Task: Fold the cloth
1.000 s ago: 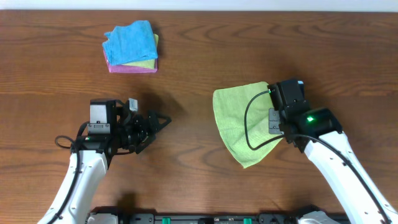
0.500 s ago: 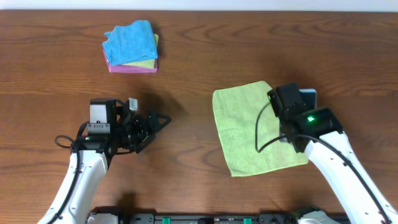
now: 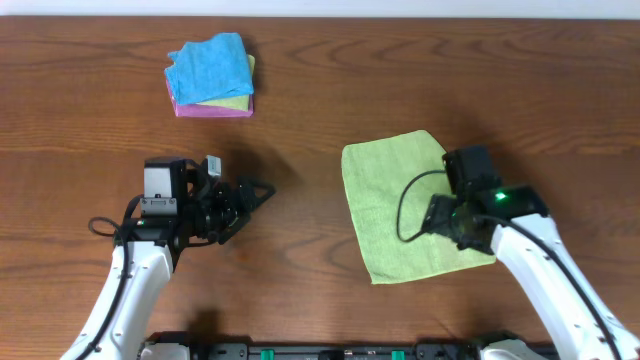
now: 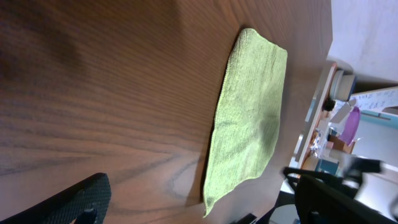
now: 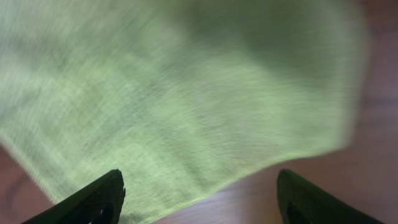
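A lime-green cloth (image 3: 395,215) lies spread flat on the wooden table, right of centre. My right gripper (image 3: 443,216) hovers over its right edge. In the right wrist view the cloth (image 5: 174,93) fills most of the blurred frame, and the right gripper (image 5: 202,200) stands open with nothing between its fingers. My left gripper (image 3: 256,191) is well left of the cloth, pointing toward it. It is open and holds nothing. The left wrist view shows the cloth (image 4: 249,124) ahead of the left gripper (image 4: 205,208), apart from it.
A stack of folded cloths (image 3: 211,76), blue on top of yellow-green and pink, sits at the back left. Bare wood (image 3: 300,230) separates the two grippers. Clutter (image 4: 348,118) shows beyond the table's edge in the left wrist view.
The right gripper opened and let go of the cloth, which went from a lifted, triangular shape to lying flat. The right wrist moved slightly toward the front. The left arm stayed still.
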Motion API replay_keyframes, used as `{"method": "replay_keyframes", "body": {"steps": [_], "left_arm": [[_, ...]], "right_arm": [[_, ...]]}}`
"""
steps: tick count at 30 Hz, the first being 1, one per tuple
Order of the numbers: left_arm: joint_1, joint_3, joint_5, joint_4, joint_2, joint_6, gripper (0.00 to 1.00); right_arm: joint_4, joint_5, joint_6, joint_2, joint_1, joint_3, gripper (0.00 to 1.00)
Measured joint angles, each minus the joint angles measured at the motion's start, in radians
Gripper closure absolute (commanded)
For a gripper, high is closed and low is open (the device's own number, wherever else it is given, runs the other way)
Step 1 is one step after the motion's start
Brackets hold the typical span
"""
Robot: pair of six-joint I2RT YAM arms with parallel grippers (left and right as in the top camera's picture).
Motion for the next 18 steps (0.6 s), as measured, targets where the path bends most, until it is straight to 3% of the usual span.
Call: {"method": "replay_keyframes", "body": {"steps": [7, 13, 18], "left_arm": [[0.000, 0.000, 0.000, 0.000, 0.000, 0.026, 0.04], [0.016, 0.000, 0.001, 0.000, 0.000, 0.049, 0.04], [0.105, 0.000, 0.012, 0.000, 0.000, 0.072, 0.04]], "right_arm": [[0.093, -0.179, -0.143, 0.039, 0.076, -0.063, 0.27], [0.140, -0.224, -0.174, 0.104, 0.185, -0.063, 0.23], [0.148, -0.238, -0.180, 0.158, 0.257, -0.063, 0.22]]}}
